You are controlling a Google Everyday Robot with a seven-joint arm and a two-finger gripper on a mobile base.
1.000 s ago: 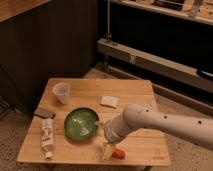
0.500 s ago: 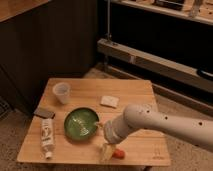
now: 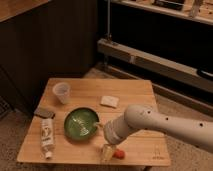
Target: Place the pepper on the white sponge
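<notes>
The pepper [image 3: 119, 153] is a small red-orange thing lying on the wooden table [image 3: 135, 92] near its front edge. My gripper [image 3: 107, 151] is up and to the left of the pepper, well above the table at the end of the white arm [image 3: 160, 122]. The white sponge [image 3: 109, 101] lies flat at the middle back of the table, well behind the gripper.
A green bowl [image 3: 80, 123] stands left of the arm. A clear plastic cup [image 3: 61, 92] stands at the back left. A dark grey pad [image 3: 44, 112] and a white labelled tube [image 3: 47, 136] lie at the left. The table's front edge is just below the gripper.
The gripper has stayed at about the same height; the pepper and the other objects have stayed in place.
</notes>
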